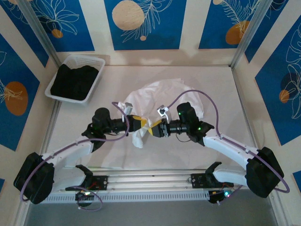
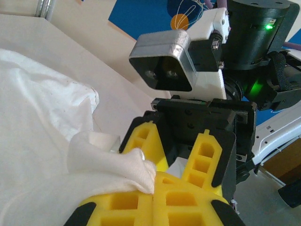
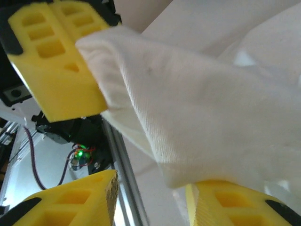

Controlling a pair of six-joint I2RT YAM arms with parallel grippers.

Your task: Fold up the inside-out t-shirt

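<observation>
Robot lab, bench-top test cell. Two arms, left arm (image 1: 70,150) and right arm (image 1: 230,146), are bolted to an aluminium rail (image 1: 150,181) at the near edge of a white table (image 1: 211,84). The booth is framed by aluminium posts (image 1: 37,28). Walls are printed blue panels (image 1: 141,23) with leaf and orange-disc art, backdrop-style. Purple cables (image 1: 198,91) loop bare along the arms, a green status light (image 2: 269,26) is lit, and a camera module (image 2: 164,61) is screwed to a wrist. Household bits: white t-shirt (image 1: 160,96) on the top, black garment (image 1: 75,82) in a white plastic basket (image 1: 57,75).

t-shirt (image 1: 157,94) central, basket (image 1: 87,57) behind, far left
</observation>
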